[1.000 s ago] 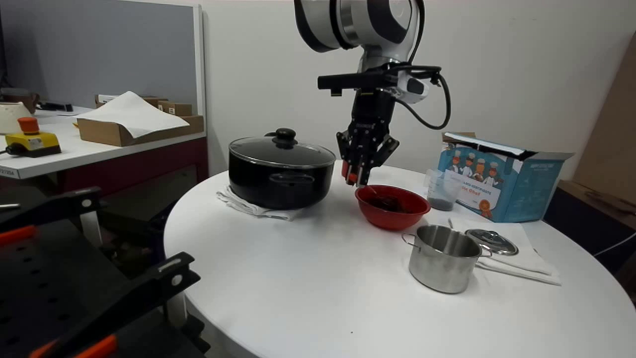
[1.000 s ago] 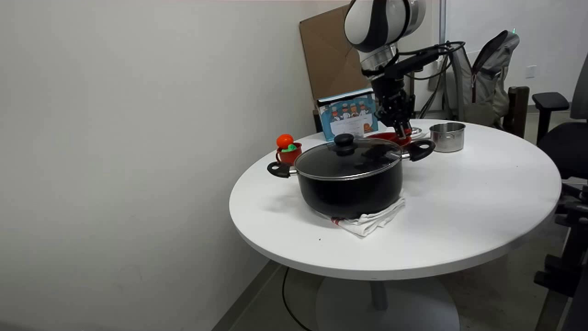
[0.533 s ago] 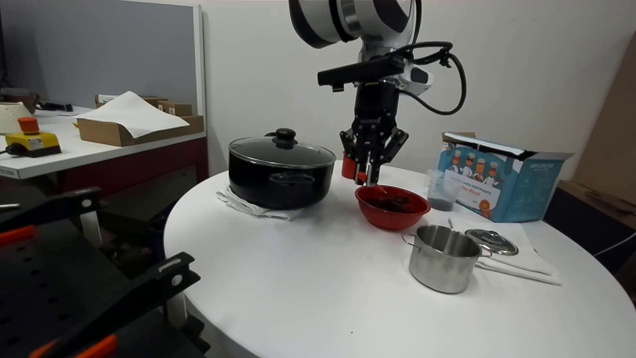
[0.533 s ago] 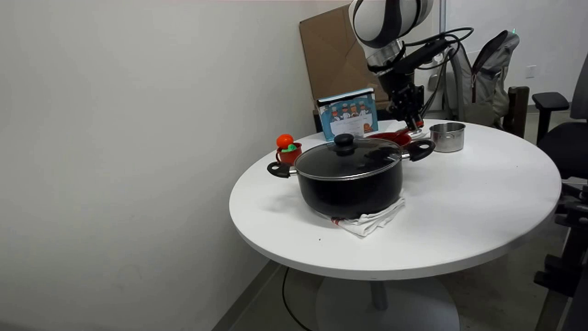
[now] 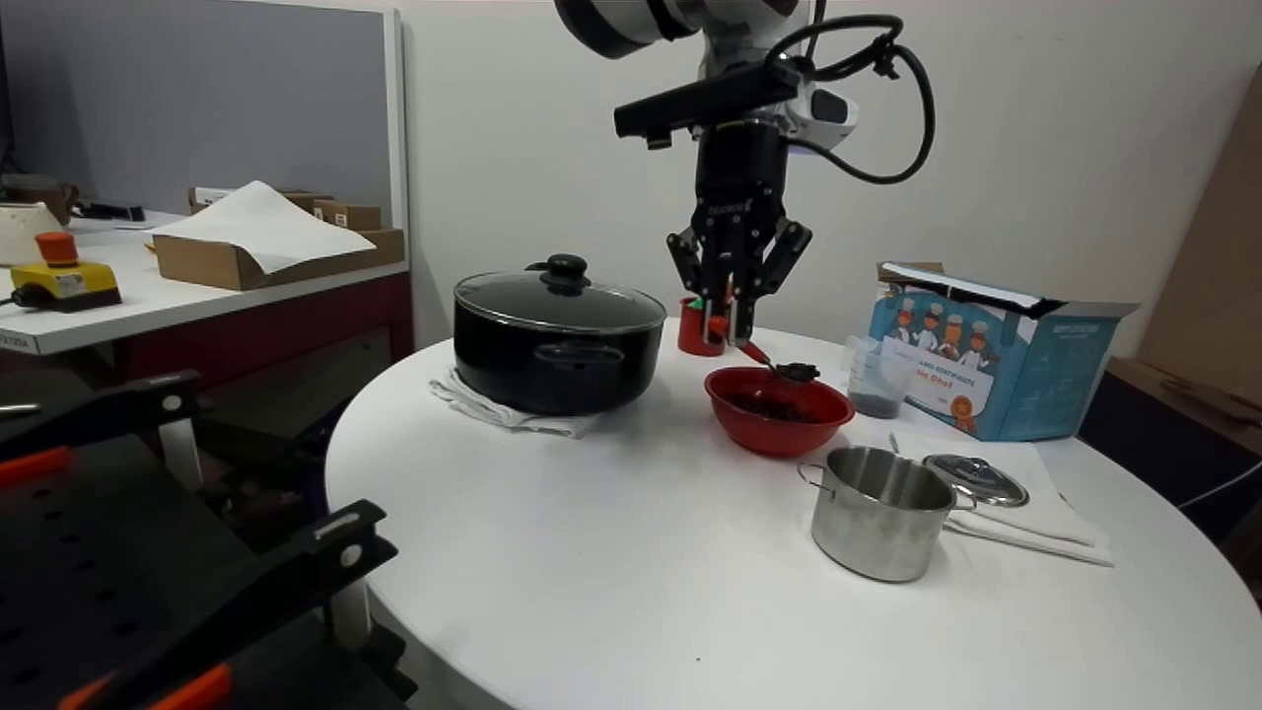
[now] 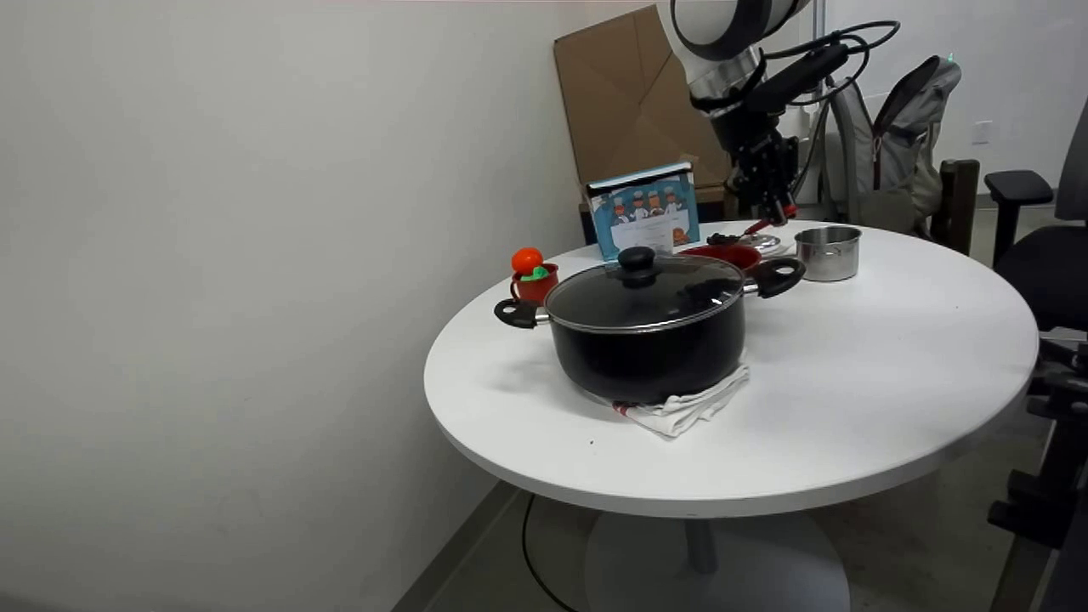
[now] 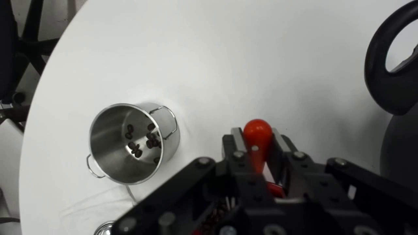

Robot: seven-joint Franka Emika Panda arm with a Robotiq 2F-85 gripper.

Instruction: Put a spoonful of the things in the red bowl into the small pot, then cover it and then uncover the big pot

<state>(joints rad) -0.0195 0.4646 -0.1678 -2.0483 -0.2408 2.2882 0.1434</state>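
Observation:
My gripper (image 5: 728,330) is shut on the red handle of a spoon, whose round orange-red end (image 7: 258,130) sits between the fingertips in the wrist view. The spoon's dark bowl (image 5: 797,373) is heaped with dark beans, above the red bowl's (image 5: 779,439) far right rim. More dark beans lie in the red bowl. The small steel pot (image 5: 877,537) stands uncovered beside it; the wrist view shows several beans inside this pot (image 7: 171,143). Its lid (image 5: 976,480) lies on a white cloth. The big black pot (image 5: 552,365) is covered by its glass lid (image 6: 646,293).
A blue box (image 5: 986,365) and a clear measuring cup (image 5: 880,375) stand behind the red bowl. A red mug (image 6: 537,291) with green and orange items stands near the wall behind the big pot. A white cloth (image 6: 680,412) lies under the big pot.
My gripper has risen, first shifting right in an exterior view. The spoon has come up out of the red bowl with a heap of beans. The pots and lids have not moved.

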